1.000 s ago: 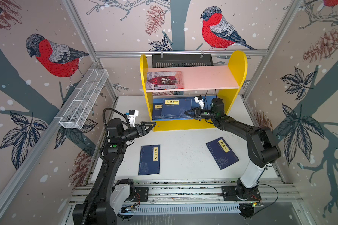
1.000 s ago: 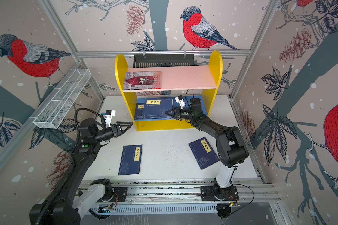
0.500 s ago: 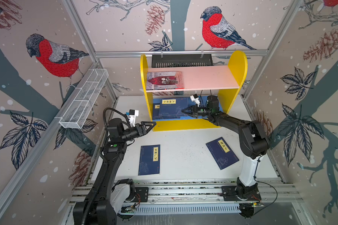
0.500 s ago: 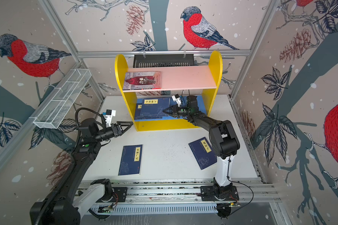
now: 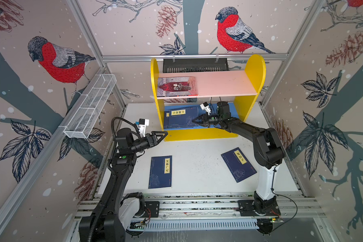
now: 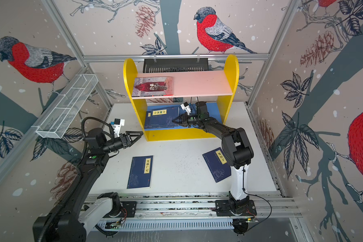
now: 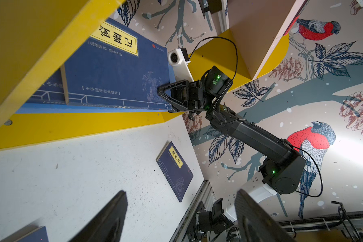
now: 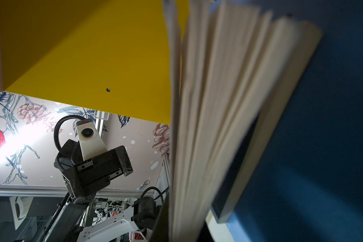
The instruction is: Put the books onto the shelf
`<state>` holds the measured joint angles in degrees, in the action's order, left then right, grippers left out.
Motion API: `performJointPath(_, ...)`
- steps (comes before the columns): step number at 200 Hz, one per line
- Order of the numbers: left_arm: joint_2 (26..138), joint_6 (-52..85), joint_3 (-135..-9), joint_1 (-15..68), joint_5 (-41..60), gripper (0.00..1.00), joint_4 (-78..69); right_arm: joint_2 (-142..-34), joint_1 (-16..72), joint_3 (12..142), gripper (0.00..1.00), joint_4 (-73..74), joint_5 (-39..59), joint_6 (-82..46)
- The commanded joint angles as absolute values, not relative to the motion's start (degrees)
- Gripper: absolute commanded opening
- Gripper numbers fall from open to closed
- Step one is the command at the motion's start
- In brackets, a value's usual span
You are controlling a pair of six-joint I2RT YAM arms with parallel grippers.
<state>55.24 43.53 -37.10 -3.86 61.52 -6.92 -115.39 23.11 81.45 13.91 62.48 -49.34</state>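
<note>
Right jaws clenched against the top navy book on the shelf's lower board. Left jaws released, empty. Left navy book and right navy book lie toward the desk's front edge.

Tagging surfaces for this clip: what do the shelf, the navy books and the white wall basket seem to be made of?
Shelf: probably painted or laminated board, wood composite perhaps; thick flat panels, dull even colour.
Navy books: paper with matte card covers; cream pages fan out in the right wrist view.
White basket: coated metal mesh, likely; fine see-through grid.
</note>
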Motion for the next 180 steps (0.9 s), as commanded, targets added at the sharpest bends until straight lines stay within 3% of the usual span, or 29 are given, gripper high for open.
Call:
performJointPath(1, 54.9, 43.8, -37.0, -3.9, 62.4, 0.81, -9.4, -116.0, 23.1, 82.6, 0.05, 13.3, 61.4, -48.0)
performJointPath(56, 54.5, 43.7, -36.7, -3.9, 62.6, 0.81, -9.2, -117.5, 23.3, 84.9, 0.15, 9.6, 61.1, -46.5)
performJointPath(117, 54.1, 44.2, -36.3, -3.8, 62.7, 0.81, -9.8, -116.1, 23.3, 86.3, 0.4, 1.6, 56.2, -41.6)
performJointPath(180, 53.5, 44.3, -36.0, -3.9, 62.8, 0.81, -9.5, -114.8, 23.5, 87.0, 0.5, -3.9, 51.2, -38.0)
